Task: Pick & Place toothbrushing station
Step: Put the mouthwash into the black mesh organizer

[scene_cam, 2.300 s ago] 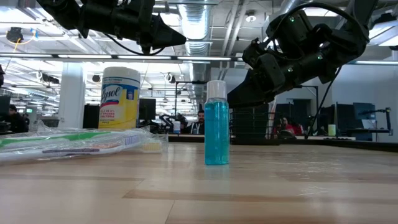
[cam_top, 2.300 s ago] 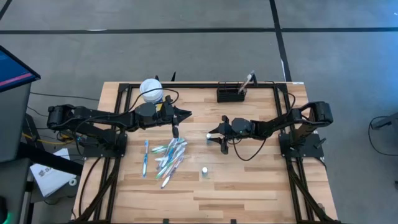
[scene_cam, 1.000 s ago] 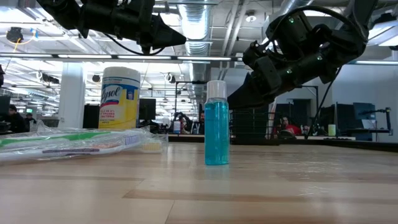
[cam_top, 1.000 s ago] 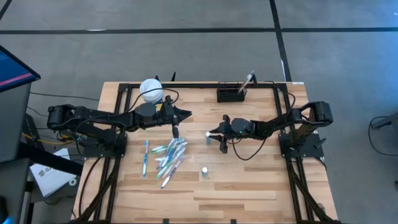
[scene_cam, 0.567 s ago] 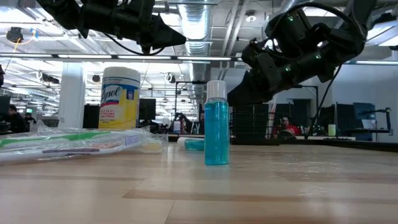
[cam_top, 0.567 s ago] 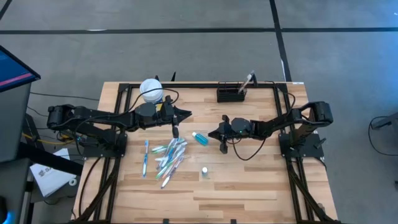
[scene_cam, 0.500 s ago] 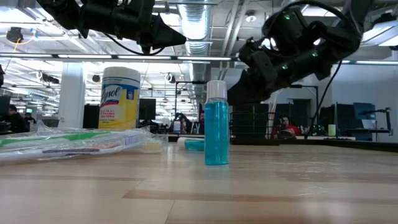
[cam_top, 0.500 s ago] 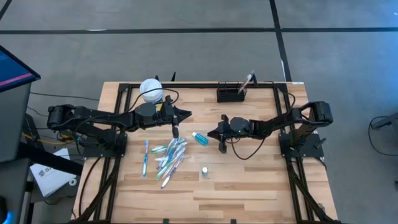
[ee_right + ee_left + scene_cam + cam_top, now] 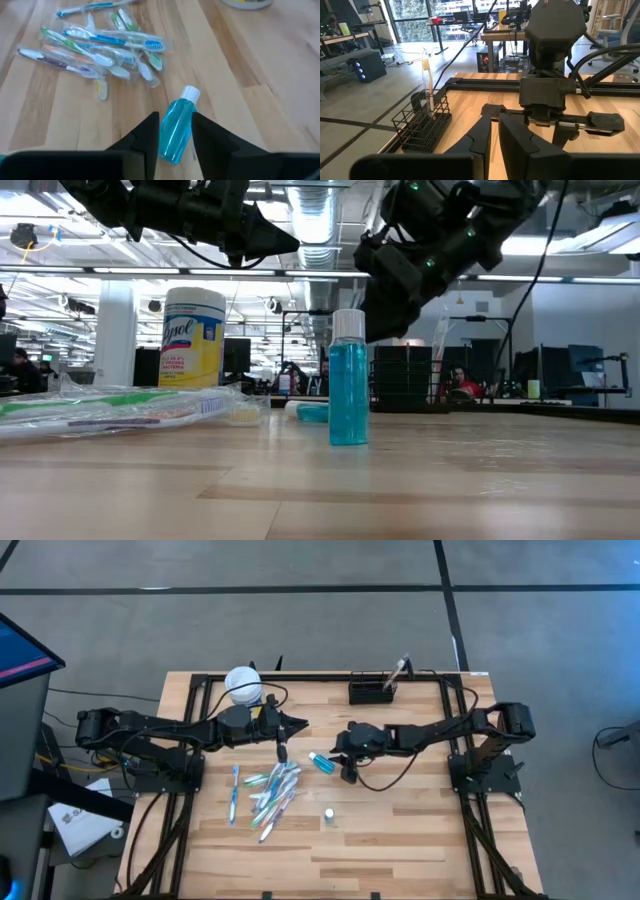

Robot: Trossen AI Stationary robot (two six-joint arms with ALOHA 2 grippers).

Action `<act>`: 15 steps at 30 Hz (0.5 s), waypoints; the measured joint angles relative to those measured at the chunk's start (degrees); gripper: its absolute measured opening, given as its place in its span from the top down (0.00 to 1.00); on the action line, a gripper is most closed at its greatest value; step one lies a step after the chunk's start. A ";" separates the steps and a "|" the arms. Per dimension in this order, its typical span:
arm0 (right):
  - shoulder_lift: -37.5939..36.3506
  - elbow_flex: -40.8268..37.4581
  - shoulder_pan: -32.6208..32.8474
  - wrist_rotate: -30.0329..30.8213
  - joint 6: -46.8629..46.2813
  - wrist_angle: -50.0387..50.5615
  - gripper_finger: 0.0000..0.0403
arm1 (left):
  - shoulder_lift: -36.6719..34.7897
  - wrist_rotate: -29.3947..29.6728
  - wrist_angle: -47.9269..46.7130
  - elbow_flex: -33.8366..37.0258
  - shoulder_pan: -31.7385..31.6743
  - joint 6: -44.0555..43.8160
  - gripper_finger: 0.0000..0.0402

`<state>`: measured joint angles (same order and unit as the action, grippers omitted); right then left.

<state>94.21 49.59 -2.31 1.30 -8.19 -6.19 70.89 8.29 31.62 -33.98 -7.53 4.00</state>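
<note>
right gripper [image 9: 175, 131]: above mid-table, pointing left; fingers [image 9: 146, 134] parted to a narrow gap either side of lying bottle, touching or not: cannot tell
lying bottle [image 9: 177, 127]: 1, blue liquid, white cap, flat on wood at centre of table [image 9: 400, 830]; cap end towards toothbrush pile
left gripper [image 9: 492, 131]: raised over left-centre of table, pointing right; fingers nearly together, only a slit between them, nothing seen held
toothbrushes [image 9: 272, 789]: loose pile, wrapped, left of lying bottle, just beside it; exact count cannot tell, roughly ten; 1 more lies apart at pile's left edge [image 9: 235, 793]
standing bottle [image 9: 348, 378]: 1, blue liquid, clear cap, upright, near side of table, right of pile, apart from it
toothbrushing station [image 9: 371, 692]: 1, black wire-mesh caddy, far edge of table, right of centre, well apart from both grippers
toothbrush in station [image 9: 425, 79]: 1, standing upright inside caddy, head up
wipes tub [image 9: 194, 338]: 1, white, yellow label, far left part of table, beside left arm
people: small figures in room behind table in low view, count cannot tell
</note>
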 joint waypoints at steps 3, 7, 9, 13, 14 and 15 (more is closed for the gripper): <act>-0.01 0.69 0.00 0.00 -0.47 1.49 0.67 | 0.00 0.00 0.00 0.00 0.00 0.00 0.92; 0.90 0.73 0.00 0.00 -1.83 0.53 0.60 | 0.00 0.00 -0.01 0.00 0.01 0.00 0.92; 1.77 0.81 0.06 -0.02 -1.98 0.53 0.57 | 0.00 0.00 0.00 0.00 0.00 -0.01 0.92; 7.80 4.26 0.10 -0.31 -1.96 4.22 0.54 | 0.00 0.00 0.03 0.00 -0.11 0.01 0.92; 9.41 6.40 0.09 -0.59 -1.93 3.97 0.54 | 0.00 0.00 -0.11 0.00 -0.20 0.01 0.92; 10.19 7.87 0.08 -0.89 -1.60 5.03 0.53 | 0.00 -0.02 -0.22 0.00 -0.28 0.01 0.92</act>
<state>104.40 57.45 -2.23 0.41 -9.79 -1.16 70.89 8.28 31.40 -33.98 -7.81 4.01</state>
